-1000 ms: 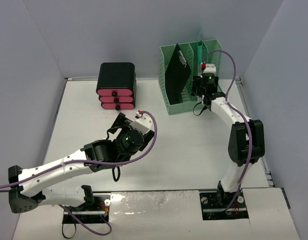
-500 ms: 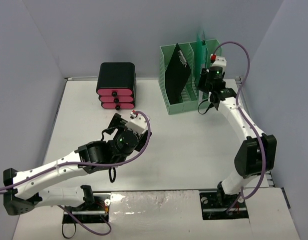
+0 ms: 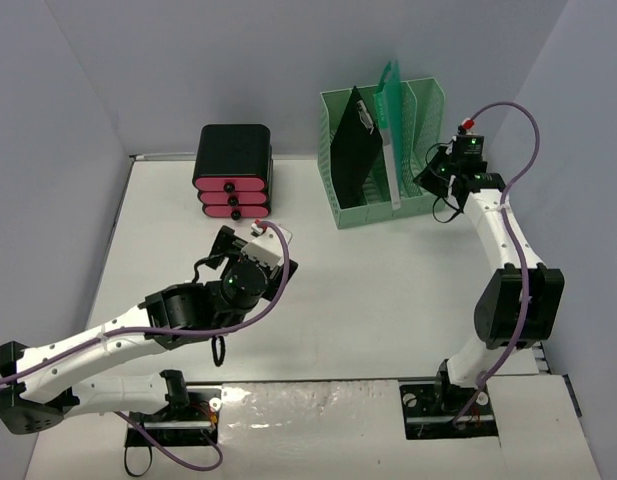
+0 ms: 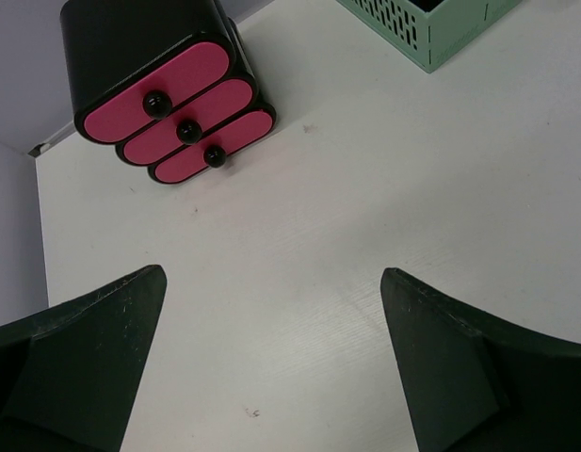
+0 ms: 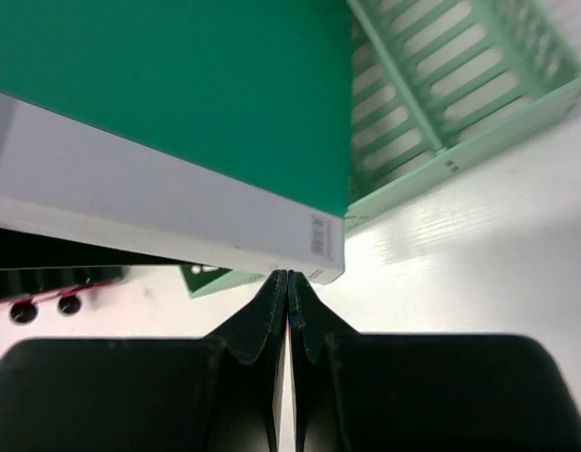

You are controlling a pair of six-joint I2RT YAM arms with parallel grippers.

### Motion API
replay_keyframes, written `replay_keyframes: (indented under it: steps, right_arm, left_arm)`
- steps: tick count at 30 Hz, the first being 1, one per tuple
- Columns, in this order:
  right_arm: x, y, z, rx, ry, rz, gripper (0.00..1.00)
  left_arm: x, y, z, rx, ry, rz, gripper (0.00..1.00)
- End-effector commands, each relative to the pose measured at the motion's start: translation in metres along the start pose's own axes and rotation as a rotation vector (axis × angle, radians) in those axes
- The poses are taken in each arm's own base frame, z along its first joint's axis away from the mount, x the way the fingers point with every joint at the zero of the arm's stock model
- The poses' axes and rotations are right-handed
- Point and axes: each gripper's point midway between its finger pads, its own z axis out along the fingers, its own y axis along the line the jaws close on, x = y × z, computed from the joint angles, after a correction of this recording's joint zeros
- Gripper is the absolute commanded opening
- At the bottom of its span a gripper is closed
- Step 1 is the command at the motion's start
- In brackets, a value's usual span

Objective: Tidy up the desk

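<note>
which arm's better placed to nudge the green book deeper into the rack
Right. The right gripper, shut, is beside the green rack, with the green book just ahead of its fingertips in the wrist view. The left gripper hangs open over the desk, nearer the black drawer unit.

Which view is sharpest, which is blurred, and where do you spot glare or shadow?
Top external: sharp, evenly lit, soft arm shadows on the desk, glare on the shiny strip near the bases. Left wrist: drawer unit crisp, left gripper dark and slightly soft. Right wrist: green book and organizer blurred, from the gripper's motion.
</note>
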Motion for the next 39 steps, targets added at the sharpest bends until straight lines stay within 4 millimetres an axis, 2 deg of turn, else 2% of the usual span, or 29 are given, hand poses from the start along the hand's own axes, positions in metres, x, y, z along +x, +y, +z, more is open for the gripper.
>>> replay_keyframes:
  steps: [1, 5, 12, 22, 31, 39]
  right_arm:
    - [0.013, 0.029, 0.007, -0.182, 0.136, 0.104, 0.0]
    - [0.039, 0.034, 0.019, -0.268, 0.286, 0.204, 0.0]
    - [0.048, 0.037, 0.017, -0.294, 0.323, 0.239, 0.0]
    - [0.063, 0.028, 0.026, -0.277, 0.367, 0.264, 0.0]
    - [0.067, 0.019, 0.05, -0.242, 0.378, 0.268, 0.0]
    - [0.055, 0.007, 0.069, -0.186, 0.324, 0.226, 0.0]
  left_arm:
    - [-0.011, 0.009, -0.004, -0.016, -0.039, -0.049, 0.97]
    - [-0.009, 0.005, -0.001, -0.005, -0.029, -0.046, 0.97]
    - [-0.01, 0.004, 0.004, -0.01, -0.03, -0.051, 0.97]
    - [-0.008, 0.001, 0.011, -0.009, -0.022, -0.049, 0.97]
    - [-0.009, 0.005, 0.014, -0.016, -0.018, -0.051, 0.97]
    - [-0.006, 0.008, 0.015, -0.024, -0.007, -0.049, 0.97]
